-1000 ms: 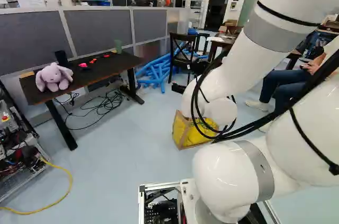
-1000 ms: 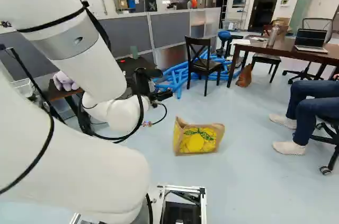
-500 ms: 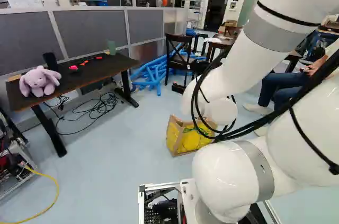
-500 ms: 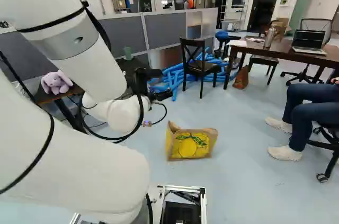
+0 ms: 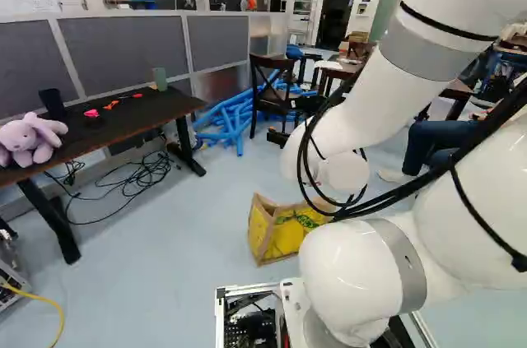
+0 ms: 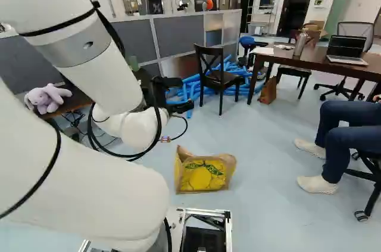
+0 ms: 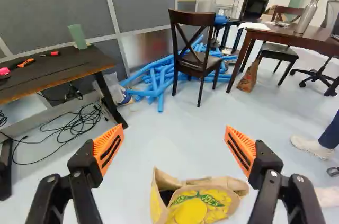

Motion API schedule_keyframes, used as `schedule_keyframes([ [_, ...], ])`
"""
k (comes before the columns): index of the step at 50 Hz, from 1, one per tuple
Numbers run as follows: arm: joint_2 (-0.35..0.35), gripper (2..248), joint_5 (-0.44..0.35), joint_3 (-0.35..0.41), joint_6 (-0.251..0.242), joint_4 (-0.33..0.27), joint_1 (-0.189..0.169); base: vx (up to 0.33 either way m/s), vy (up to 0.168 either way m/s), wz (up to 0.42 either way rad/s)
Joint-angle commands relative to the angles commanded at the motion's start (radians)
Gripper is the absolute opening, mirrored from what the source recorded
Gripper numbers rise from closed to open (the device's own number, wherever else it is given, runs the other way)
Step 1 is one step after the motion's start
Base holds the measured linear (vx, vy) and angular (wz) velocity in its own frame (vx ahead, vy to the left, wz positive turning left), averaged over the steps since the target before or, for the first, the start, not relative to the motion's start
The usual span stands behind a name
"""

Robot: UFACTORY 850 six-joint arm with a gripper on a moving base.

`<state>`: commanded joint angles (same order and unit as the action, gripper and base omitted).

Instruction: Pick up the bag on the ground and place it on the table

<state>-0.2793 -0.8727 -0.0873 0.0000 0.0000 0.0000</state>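
- Two fingers (image 7: 108,149) of your gripper (image 6: 184,95) stand wide apart.
- Your yellow-and-brown bag (image 6: 203,176) sits on the floor (image 6: 268,210) at twelve o'clock.
- You have the black table (image 5: 123,118) at ten o'clock, the brown table (image 6: 360,70) at one.

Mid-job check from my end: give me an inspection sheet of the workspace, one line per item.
Surface: black table holds plush rabbit, green block, small pink and orange items.
Job's things: bag stands on floor, mouth open.
Clutter: blue tubes heaped behind chair.
Claw: open, nothing held.
Cables: black tangle under black table; yellow cable on floor, left base view's left.
Surroundings: partition; seated person, right base view's right.
Spills: nothing seen.
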Motion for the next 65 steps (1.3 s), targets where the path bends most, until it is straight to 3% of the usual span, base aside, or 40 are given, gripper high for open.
schedule_keyframes([
  [14, 0.000, 247, 0.000, 0.000, 0.000, 0.000, 0.000, 0.173, -0.045, -0.006],
  [30, 0.051, 247, 0.000, -0.044, 0.000, 0.000, 0.000, -0.006, 0.002, -0.002],
  [52, 0.191, 247, 0.016, -0.149, 0.000, 0.022, 0.000, 0.000, 0.000, 0.000],
  [65, 0.296, 247, 0.049, -0.218, 0.000, 0.075, 0.004, 0.000, 0.000, 0.000],
])
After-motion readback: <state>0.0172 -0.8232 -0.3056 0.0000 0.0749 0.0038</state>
